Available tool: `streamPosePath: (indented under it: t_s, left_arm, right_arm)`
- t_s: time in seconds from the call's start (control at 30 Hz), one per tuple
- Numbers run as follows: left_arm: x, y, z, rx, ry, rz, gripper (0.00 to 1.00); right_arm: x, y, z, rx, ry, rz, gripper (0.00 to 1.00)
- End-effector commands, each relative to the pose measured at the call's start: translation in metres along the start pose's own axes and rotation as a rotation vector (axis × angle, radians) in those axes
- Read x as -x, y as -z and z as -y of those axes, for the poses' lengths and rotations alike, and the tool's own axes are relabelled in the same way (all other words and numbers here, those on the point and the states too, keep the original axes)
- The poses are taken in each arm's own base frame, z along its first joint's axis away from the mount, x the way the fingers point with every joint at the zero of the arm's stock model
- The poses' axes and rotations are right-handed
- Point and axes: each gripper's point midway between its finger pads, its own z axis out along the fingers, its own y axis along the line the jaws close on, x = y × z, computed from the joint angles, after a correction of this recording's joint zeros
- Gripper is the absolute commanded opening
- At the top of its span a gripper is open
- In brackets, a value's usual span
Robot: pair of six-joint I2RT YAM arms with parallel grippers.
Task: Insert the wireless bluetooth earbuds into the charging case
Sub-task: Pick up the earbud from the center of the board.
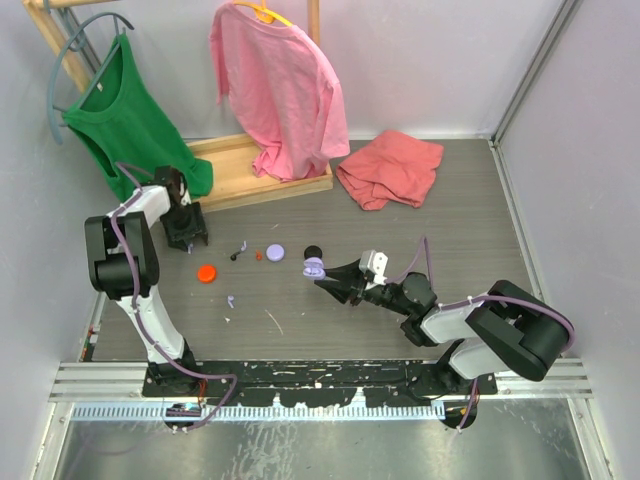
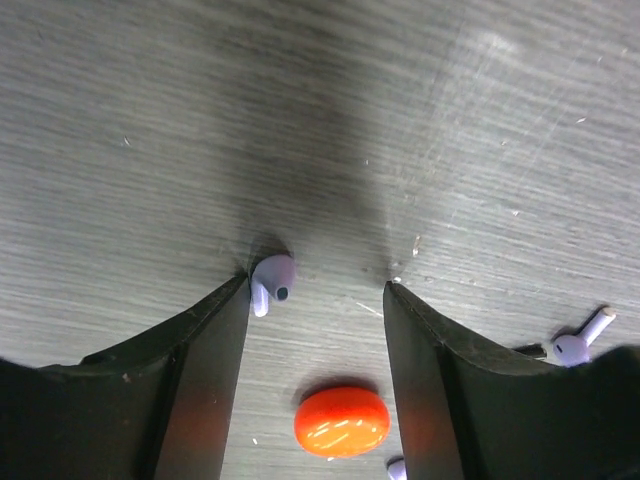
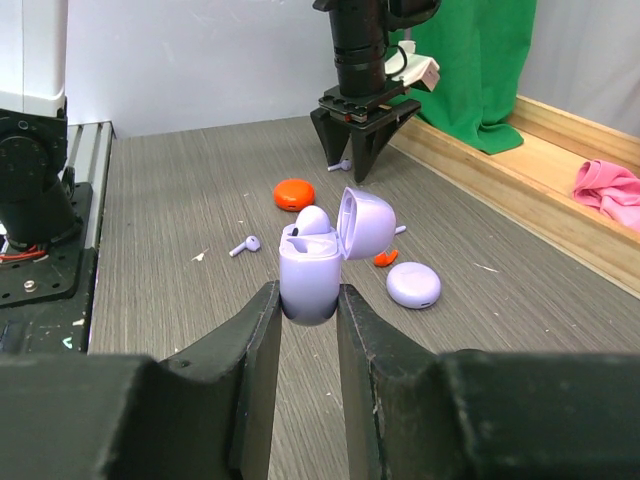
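My right gripper [image 3: 308,295] is shut on the base of a lavender charging case [image 3: 312,275], held off the table with its lid [image 3: 368,222] swung open; one lavender earbud [image 3: 312,220] sits in it. From above, the case [image 1: 314,267] hangs mid-table. My left gripper [image 2: 318,285] points down at the table, open, and a lavender earbud [image 2: 270,280] lies against the tip of its left finger [image 2: 215,340]. A second lavender earbud [image 2: 580,342] lies off to the right. A black earbud [image 1: 238,250] and a red-orange earbud [image 3: 384,259] rest on the table.
An orange disc [image 2: 342,421] lies beside the left jaws, and a lavender disc [image 3: 413,284] lies near the case. A wooden rack base [image 1: 262,185] with hanging green and pink shirts stands at the back. A pink cloth [image 1: 390,168] lies back right.
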Motion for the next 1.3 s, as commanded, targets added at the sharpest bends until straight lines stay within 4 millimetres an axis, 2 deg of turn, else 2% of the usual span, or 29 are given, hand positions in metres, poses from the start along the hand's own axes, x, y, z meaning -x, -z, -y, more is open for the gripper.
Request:
streamPosePath:
  t_s: [0.0,0.2,0.4,0.57,0.87,1.27]
  left_arm:
    - [-0.005,0.012,0.005,0.015,0.007,-0.029,0.56]
    - [-0.001,0.013,0.000,0.063,0.011,-0.018,0.53]
    - [0.014,0.014,-0.010,0.132,0.001,0.009,0.52]
    - [0.019,0.005,-0.009,0.136,-0.011,-0.006,0.47]
    - [0.010,-0.003,-0.013,0.153,-0.018,-0.068,0.32]
    - [0.003,0.003,-0.015,0.165,-0.024,-0.096,0.32]
  right_arm:
    - [0.024,-0.008,0.001,0.013,0.056,0.081,0.01]
    - [0.024,-0.007,0.001,0.012,0.059,0.081,0.01]
    - [0.023,-0.008,0.001,0.013,0.057,0.075,0.01]
    - [0.022,-0.008,0.001,0.013,0.056,0.073,0.01]
    - [0.021,-0.009,0.001,0.014,0.055,0.069,0.01]
    - [0.020,-0.009,0.001,0.015,0.054,0.065,0.01]
